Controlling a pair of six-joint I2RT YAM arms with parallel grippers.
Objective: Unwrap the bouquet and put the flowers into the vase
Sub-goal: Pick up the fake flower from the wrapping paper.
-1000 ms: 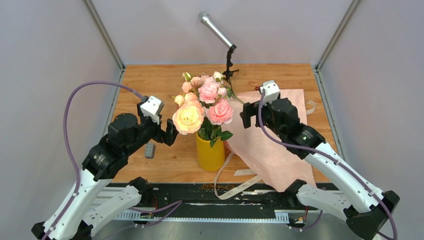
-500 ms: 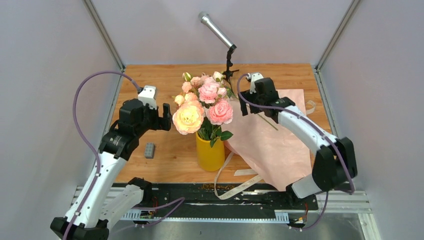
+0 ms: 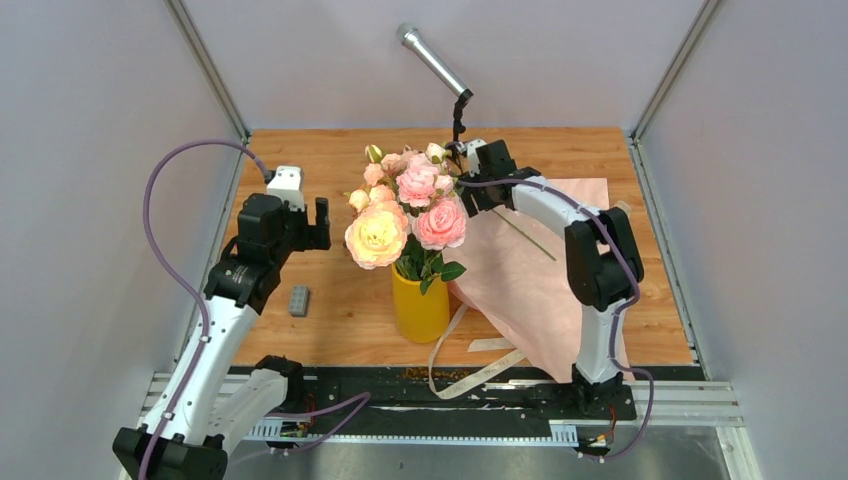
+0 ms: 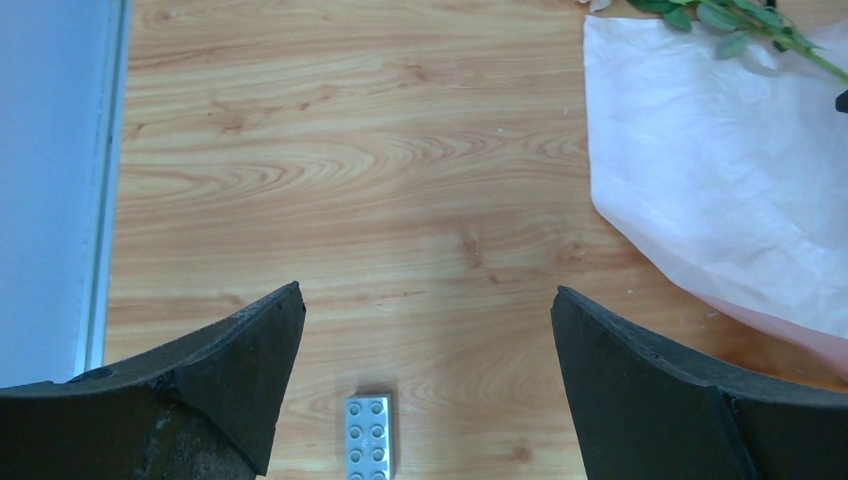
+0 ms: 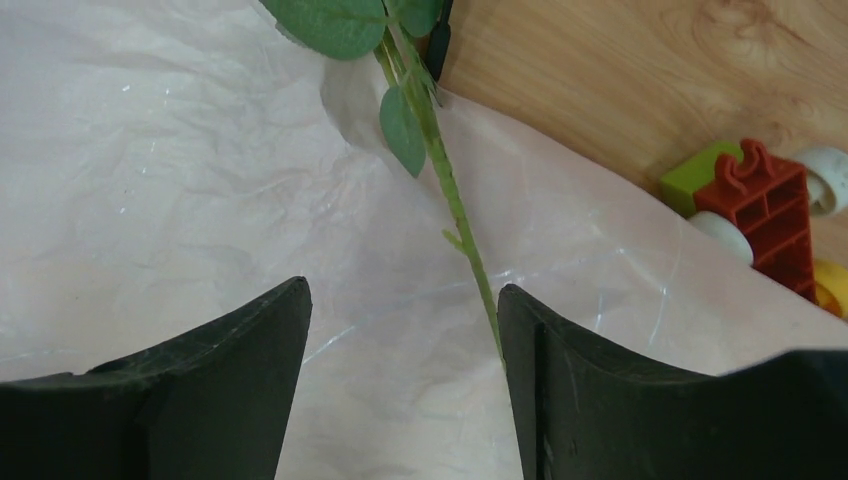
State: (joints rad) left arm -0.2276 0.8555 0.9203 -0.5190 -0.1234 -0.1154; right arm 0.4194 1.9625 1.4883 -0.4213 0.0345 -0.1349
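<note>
Right wrist view gave us the relation that mattered. A loose green stem (image 5: 445, 190) lay flat on the pink wrapping paper (image 5: 150, 180) and ran lengthwise up the gap between the right jaws, leafy end ahead. Its near end was hidden at the inner edge of one finger. Those jaws stood partly open and gripped nothing; we could not tell whether that finger touched the stem.

The left jaws gaped wide and empty above the bench (image 4: 330, 180) and a small grey block (image 4: 368, 435), across the vase from the stem, so we judged the right arm the nearer.

The other flowers (image 3: 410, 205) stood in the yellow vase (image 3: 420, 310). Room looked tight: rose heads and the microphone stand (image 3: 459, 118) sat just beside the wrist, toy bricks (image 5: 755, 205) lay at the paper's edge, and thin paper lay beneath the stem.
</note>
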